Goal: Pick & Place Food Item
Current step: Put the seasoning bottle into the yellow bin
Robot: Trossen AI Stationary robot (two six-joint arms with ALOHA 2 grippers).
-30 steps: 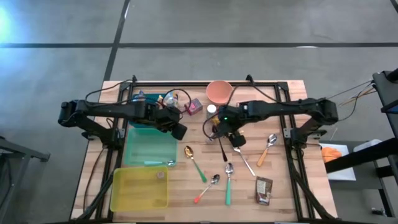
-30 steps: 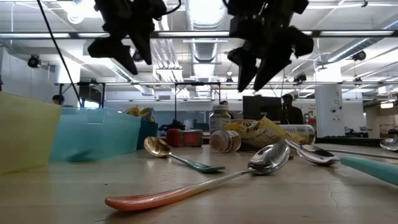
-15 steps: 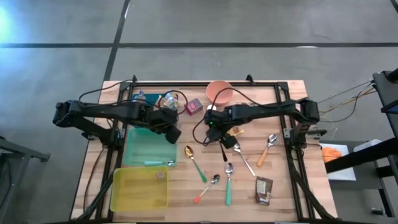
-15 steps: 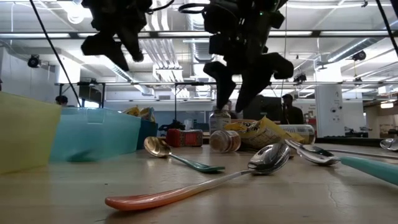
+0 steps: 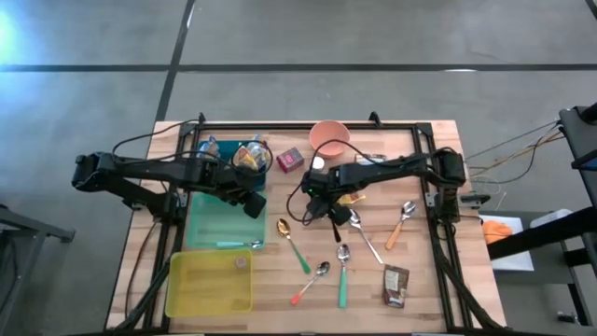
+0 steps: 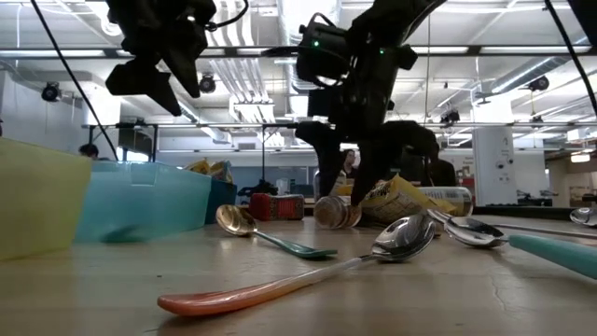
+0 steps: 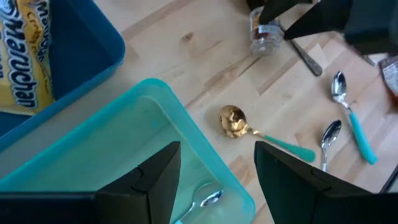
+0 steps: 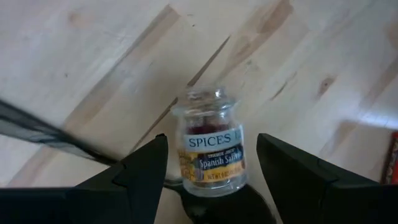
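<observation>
The spice jar [image 8: 210, 158] lies on its side with its base against the black spoon near the middle of the table [image 5: 424, 289]. The right gripper [image 8: 211, 180] hangs directly over it, fingers spread and gripping nothing, one finger on each side of the jar's body. The jar's long axis runs between the fingers, cap pointing away from the wrist. The left gripper [image 7: 214, 180] waits spread open over the teal bin [image 7: 112, 143], farther away.
</observation>
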